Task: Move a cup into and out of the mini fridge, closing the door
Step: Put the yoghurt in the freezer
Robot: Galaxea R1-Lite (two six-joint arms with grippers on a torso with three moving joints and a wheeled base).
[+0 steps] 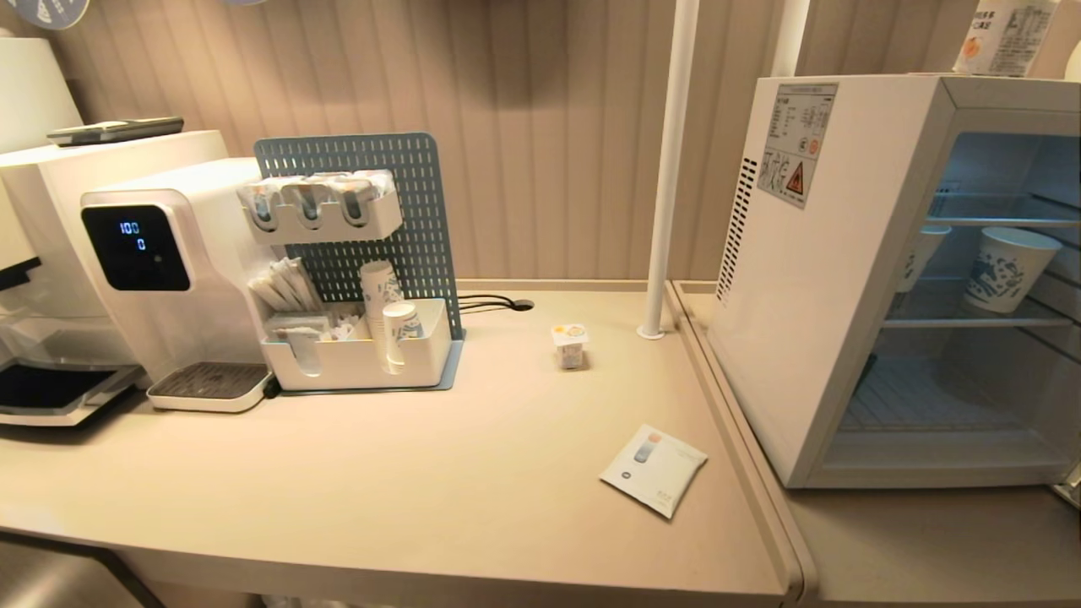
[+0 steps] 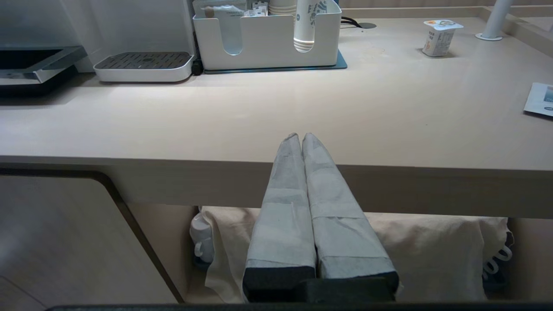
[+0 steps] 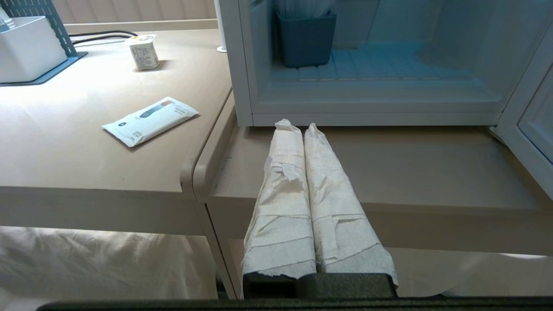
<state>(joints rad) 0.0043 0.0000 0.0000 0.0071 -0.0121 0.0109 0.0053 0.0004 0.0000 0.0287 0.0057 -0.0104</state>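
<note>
Bare counter (image 1: pixel 473 473) surrounds the cup (image 1: pixel 570 344); white pole (image 1: pixel 667 169) stands between it and the open fridge (image 1: pixel 811 279)

The beige surface (image 1: pixel 380 473) carries the cup (image 1: pixel 570 344). A white packet (image 1: pixel 654 469) lies nearer than the cup. The mini fridge (image 1: pixel 811 279) stands right of the cup.

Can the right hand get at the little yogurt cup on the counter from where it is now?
Probably yes. The cup stands alone; only the flat packet lies between it and the shut right hand, low enough to pass over.
</note>
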